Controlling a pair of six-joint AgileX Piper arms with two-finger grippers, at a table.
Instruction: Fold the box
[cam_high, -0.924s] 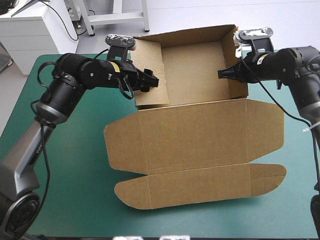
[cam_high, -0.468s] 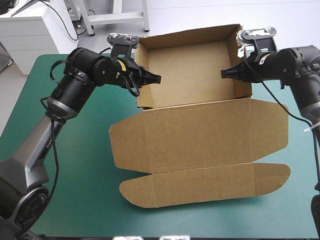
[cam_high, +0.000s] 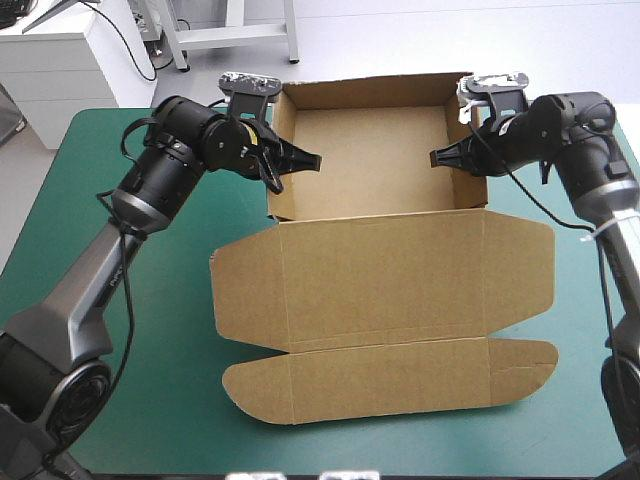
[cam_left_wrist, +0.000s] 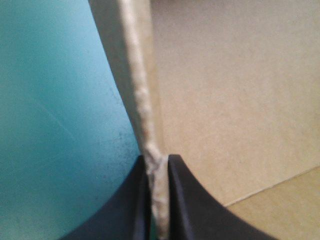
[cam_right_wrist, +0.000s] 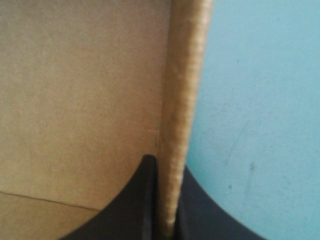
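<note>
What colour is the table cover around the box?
The cover is plain teal-green, clearest in the high view.

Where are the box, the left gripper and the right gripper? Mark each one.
box (cam_high: 400, 270), high view, middle of its flat lid.
left gripper (cam_high: 312, 158), high view, between fingertips shut on the left wall.
right gripper (cam_high: 436, 158), high view, between fingertips shut on the right wall.
</note>
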